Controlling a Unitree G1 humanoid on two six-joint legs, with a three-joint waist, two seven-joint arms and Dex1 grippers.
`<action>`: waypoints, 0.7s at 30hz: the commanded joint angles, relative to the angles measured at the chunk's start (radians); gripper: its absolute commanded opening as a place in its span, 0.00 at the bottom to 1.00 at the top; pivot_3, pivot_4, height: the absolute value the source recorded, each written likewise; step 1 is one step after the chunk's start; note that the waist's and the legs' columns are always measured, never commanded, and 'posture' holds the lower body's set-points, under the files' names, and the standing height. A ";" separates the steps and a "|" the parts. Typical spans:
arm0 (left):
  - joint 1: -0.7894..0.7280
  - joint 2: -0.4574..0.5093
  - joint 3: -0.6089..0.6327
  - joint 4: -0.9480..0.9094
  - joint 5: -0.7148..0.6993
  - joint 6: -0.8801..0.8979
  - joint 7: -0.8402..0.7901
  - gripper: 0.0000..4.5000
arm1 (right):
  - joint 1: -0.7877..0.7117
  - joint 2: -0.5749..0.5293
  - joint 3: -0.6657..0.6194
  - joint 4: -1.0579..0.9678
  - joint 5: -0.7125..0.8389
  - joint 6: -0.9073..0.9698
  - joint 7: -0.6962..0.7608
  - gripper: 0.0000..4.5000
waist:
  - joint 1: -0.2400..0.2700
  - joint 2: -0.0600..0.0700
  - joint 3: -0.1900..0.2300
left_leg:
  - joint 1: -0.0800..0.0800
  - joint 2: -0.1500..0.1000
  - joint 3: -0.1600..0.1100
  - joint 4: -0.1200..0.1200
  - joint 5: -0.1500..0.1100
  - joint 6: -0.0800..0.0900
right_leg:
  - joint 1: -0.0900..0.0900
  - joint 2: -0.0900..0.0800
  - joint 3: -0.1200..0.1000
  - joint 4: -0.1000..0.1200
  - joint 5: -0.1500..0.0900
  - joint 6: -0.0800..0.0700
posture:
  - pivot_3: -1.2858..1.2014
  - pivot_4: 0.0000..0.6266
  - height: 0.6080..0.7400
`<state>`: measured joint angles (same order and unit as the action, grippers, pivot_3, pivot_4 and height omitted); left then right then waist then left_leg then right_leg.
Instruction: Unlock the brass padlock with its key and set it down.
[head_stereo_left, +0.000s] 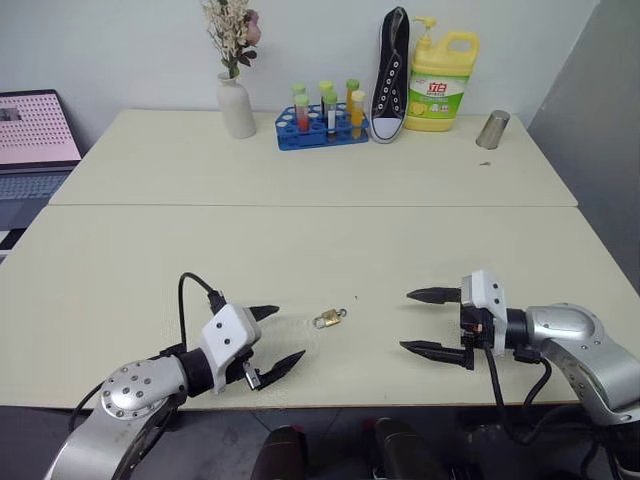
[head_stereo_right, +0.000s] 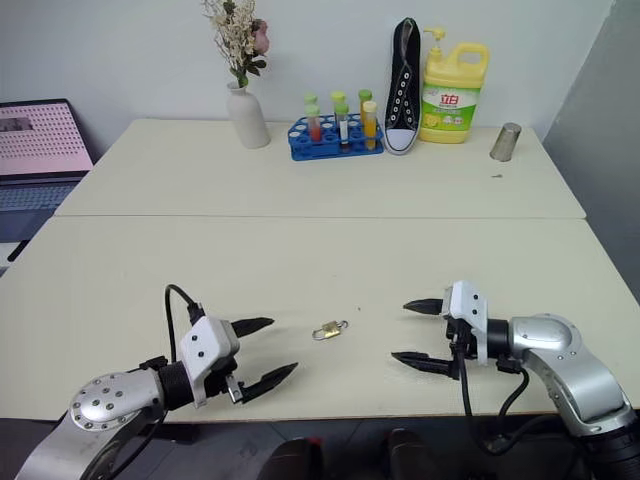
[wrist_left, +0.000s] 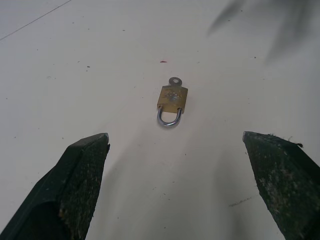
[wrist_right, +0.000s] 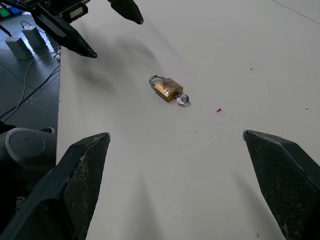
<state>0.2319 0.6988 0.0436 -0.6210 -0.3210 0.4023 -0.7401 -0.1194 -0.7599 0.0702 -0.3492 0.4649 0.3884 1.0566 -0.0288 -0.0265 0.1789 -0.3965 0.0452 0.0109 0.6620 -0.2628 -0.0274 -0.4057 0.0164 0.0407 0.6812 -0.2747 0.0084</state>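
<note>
The left gripper (head_stereo_left: 277, 341) and right gripper (head_stereo_left: 432, 321) both gape wide and empty. Between them on the table (head_stereo_left: 300, 230) lies the brass padlock (head_stereo_left: 329, 319), tiny, golden-bodied, silver shackle closed, key (wrist_left: 175, 81) inserted.

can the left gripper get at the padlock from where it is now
Probably yes. The left gripper is open and aimed at the brass padlock, which lies on bare table with nothing between them; the right gripper stands off on the far side.

Head stereo pair looking down over table (head_stereo_left: 300, 250), wrist views close, both facing brass padlock (wrist_left: 173, 99)
</note>
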 joint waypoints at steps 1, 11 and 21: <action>-0.010 -0.010 -0.001 -0.022 -0.020 -0.017 -0.008 1.00 | -0.019 -0.001 -0.023 -0.020 0.017 -0.001 0.007 0.99 | 0.000 0.000 0.000 | 0.000 0.000 0.000 0.000 0.000 0.000 | 0.000 0.000 0.000 0.000 0.000 0.000 | 0.52 0.24 1.00; -0.056 -0.006 -0.040 0.022 0.003 -0.028 -0.036 1.00 | -0.033 0.025 -0.028 -0.054 0.016 0.030 -0.047 0.99 | 0.000 0.000 0.000 | 0.000 0.000 0.000 0.000 0.000 0.000 | 0.000 0.000 0.000 0.000 0.000 0.000 | 0.52 0.24 1.00; -0.225 -0.065 -0.160 0.213 0.083 -0.066 -0.042 1.00 | -0.026 -0.025 -0.019 -0.160 0.067 0.179 -0.061 0.99 | 0.002 0.000 0.000 | 0.000 -0.001 0.000 0.001 0.000 0.000 | 0.000 0.000 0.000 0.000 0.000 0.000 | 0.52 0.24 1.00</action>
<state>0.0279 0.6462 -0.0922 -0.4256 -0.2554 0.3590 -0.7795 -0.1384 -0.7771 0.0627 -0.4630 0.5037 0.5504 1.0005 -0.0264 -0.0268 0.1787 -0.3969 0.0440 0.0106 0.6626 -0.2628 -0.0274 -0.4055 0.0166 0.0405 0.6812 -0.2746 0.0086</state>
